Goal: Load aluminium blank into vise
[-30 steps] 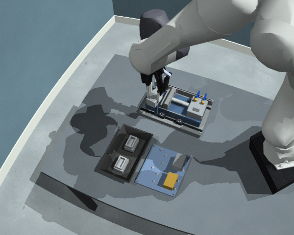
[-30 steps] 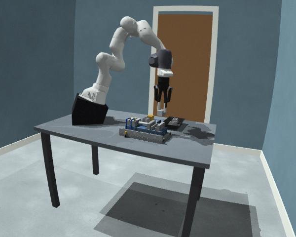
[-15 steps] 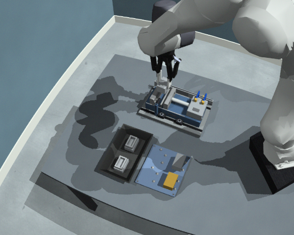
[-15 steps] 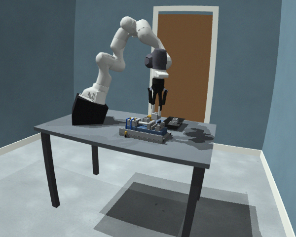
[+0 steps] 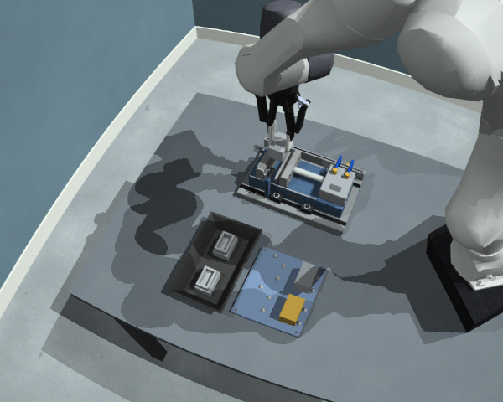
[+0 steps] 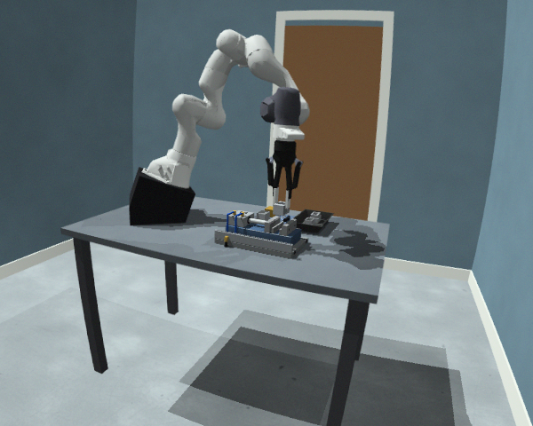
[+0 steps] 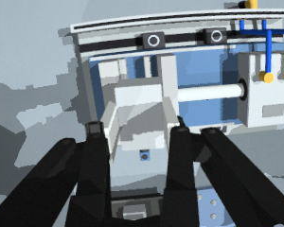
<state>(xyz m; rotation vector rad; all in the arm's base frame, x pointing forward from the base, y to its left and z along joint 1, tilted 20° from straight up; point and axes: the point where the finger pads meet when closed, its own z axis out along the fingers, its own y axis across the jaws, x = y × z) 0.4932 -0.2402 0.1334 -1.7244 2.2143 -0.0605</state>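
Note:
My gripper is shut on a grey aluminium blank and holds it just above the blue vise, over the end without hoses. I cannot tell whether the blank touches the vise. In the wrist view the blank sits between my fingers, above the gap next to the grey jaw. The hose block with its white rod is at the vise's other end. A second aluminium blank and a brass blank lie on the blue infeed plate. Two finished parts lie in the dark outfeed tray.
The vise stands mid-table, with the tray behind it in the exterior view. The arm's black base is at the right. Small pins stick up from the infeed plate. The table edge runs along the left.

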